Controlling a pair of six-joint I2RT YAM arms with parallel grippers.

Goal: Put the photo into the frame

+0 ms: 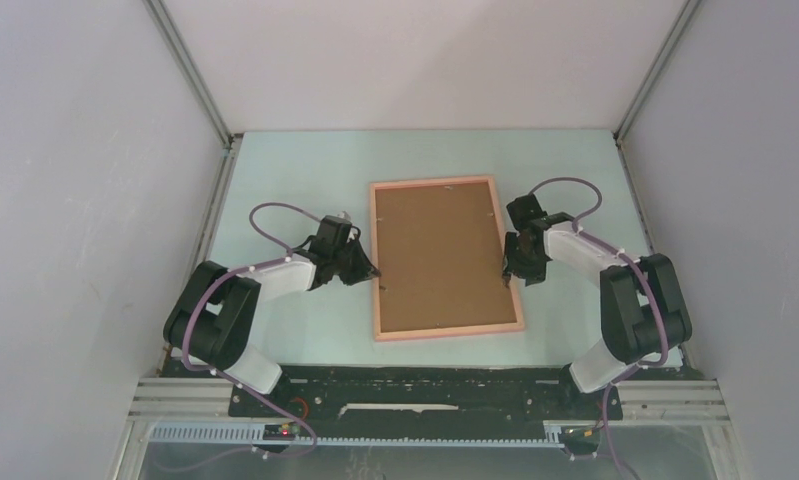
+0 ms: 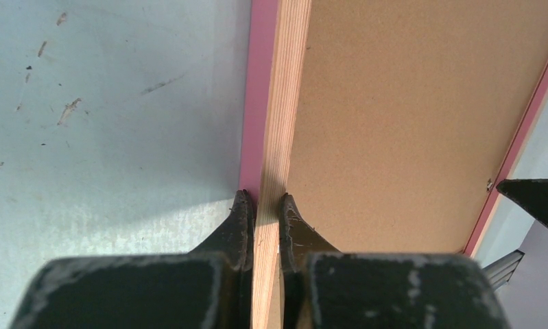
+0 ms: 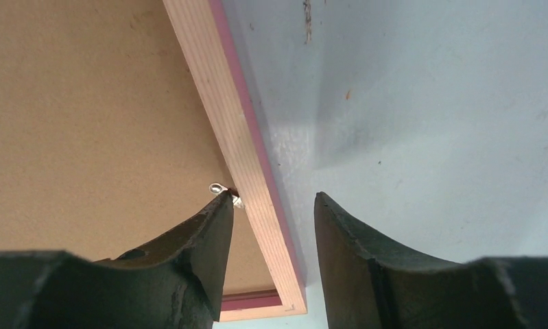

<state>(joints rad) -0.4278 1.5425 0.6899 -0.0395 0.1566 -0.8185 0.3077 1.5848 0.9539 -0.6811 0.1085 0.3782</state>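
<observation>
Frame lies flat, back side up, dead centre of pale blue-green worktop, long sides running top to bottom in overhead view. Thin rails: pink outer face, pale striped plywood edge. Middle filled by matte brown fibreboard backing. Left hand pinching left rail, one finger each side. Right hand spread, straddling right rail, not gripping; inner fingertip right at small silver tab. Worktop scuffed, speckled.

Plain white walls enclose a pale blue-green tabletop, scuffed and evenly lit.
</observation>
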